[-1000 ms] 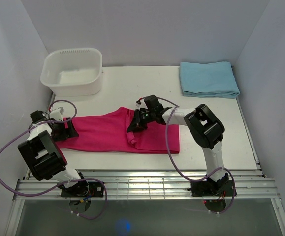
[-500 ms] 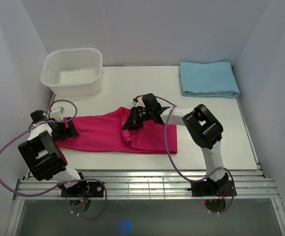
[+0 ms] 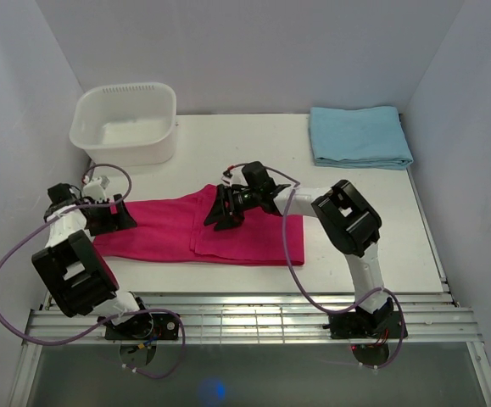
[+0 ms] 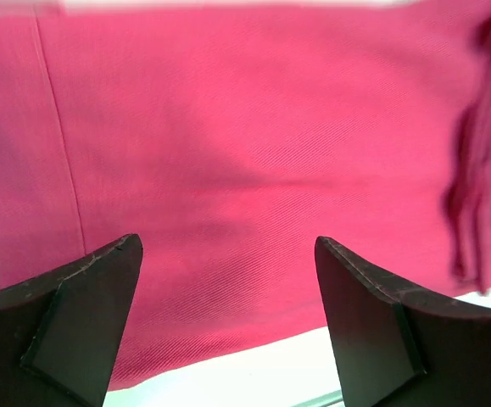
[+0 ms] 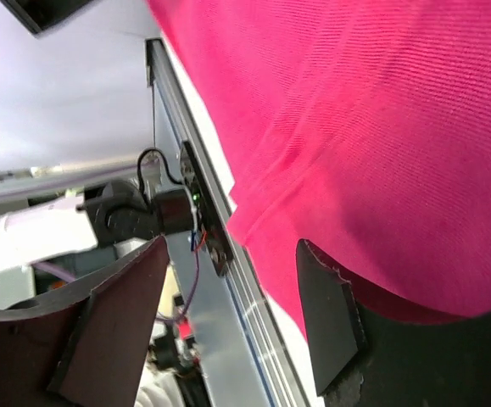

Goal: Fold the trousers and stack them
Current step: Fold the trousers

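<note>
- Bright magenta-pink soft fabric trousers (image 3: 258, 242) lie flat across the white table (image 3: 401, 239), left of centre. The right half looks doubled over.
- Right gripper (image 3: 221, 214) sits low over the middle of the garment, at the edge of the upper layer. Its fingers (image 5: 114, 331) are spread wide above the cloth, holding nothing.
- Left gripper (image 3: 116, 216) hovers at the left end, fingers (image 4: 75, 297) spread, pinching nothing.
- Step, my read: first end-over-end fold, partway through.
- Next: square the edges, then fold again.
</note>
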`<state>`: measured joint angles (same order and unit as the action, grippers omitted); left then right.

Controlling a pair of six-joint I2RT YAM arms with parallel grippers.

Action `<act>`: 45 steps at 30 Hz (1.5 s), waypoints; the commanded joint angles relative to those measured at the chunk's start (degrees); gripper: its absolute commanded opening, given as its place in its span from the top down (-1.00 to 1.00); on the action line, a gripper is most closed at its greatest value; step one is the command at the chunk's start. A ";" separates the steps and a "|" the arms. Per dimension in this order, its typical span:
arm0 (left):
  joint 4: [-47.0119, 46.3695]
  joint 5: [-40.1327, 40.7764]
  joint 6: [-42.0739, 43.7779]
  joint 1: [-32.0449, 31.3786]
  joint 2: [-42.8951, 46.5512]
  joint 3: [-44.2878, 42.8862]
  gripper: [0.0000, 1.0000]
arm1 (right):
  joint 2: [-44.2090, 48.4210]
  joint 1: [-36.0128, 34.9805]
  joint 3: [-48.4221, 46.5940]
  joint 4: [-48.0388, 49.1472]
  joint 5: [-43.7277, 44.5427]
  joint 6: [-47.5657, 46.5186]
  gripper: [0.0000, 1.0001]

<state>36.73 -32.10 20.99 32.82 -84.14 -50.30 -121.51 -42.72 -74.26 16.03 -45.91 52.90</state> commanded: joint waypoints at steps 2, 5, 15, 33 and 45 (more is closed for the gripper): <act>4.48 -14.98 1.50 -0.91 9.15 -9.53 -0.88 | 10.49 5.53 -3.96 -10.61 -7.95 -17.45 -0.36; 6.07 -22.91 0.55 -5.81 11.36 -11.92 -0.86 | 16.12 11.41 -0.56 -25.54 -10.86 -33.27 -0.31; -24.48 -30.22 -31.78 -36.23 11.55 4.23 -0.68 | 15.18 19.16 12.64 -54.25 -20.90 -66.34 -0.20; -23.56 -13.53 -35.24 -41.87 -19.84 -8.31 -0.43 | 12.87 35.07 10.56 -56.62 12.31 -63.10 -0.06; -16.08 -18.51 -31.98 -33.87 0.28 -8.77 -0.70 | 20.00 43.51 9.21 -71.05 4.18 -73.64 0.17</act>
<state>17.63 -46.72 -12.67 -2.94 -87.61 -60.77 -100.44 1.58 -66.15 -47.33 -35.14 -15.16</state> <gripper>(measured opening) 0.850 0.417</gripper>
